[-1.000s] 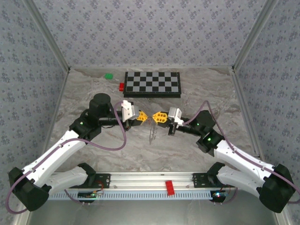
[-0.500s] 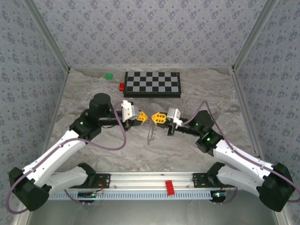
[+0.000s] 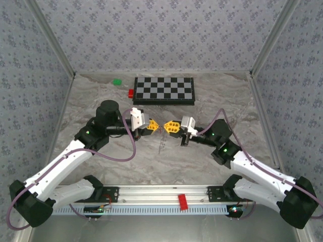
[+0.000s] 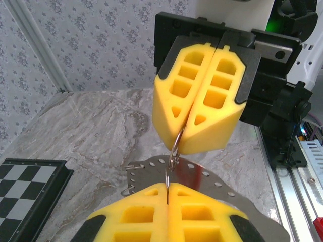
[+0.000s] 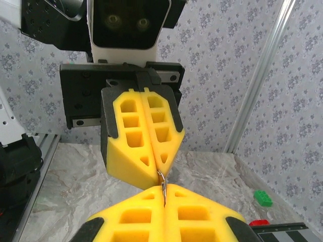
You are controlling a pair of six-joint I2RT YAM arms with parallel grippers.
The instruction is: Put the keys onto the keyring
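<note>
Grey flowered walls close in a marbled bench (image 3: 151, 166), and above its middle the two arms meet tip to tip. The left jaws are clenched, their yellow pads (image 4: 202, 217) pressed flat together, and the right jaws are clenched the same way. The two sets of tips point at each other, just apart.

Bridging that small gap is the keyring (image 3: 162, 137). Its thin wire loop (image 4: 174, 147) comes out of the seam of the right jaws and runs down into the seam of the left jaws, so both pairs pinch it at once. In the right wrist view the same wire shows as a short hook between the two sets of tips.

Just under the gap, against the left jaws' tips, lies a flat silvery plate (image 4: 207, 174) with small holes along its curved rim. The wire meets that rim, but I cannot tell whether it passes through a hole. From above, the plate hangs as a pale sliver beneath the meeting point.

Well beyond the jaws, by the far wall, lies a chessboard (image 3: 164, 89). A red block (image 3: 130, 93) sits just beside its end on the left jaws' side, and a green block (image 3: 117, 81) sits a little farther out.
</note>
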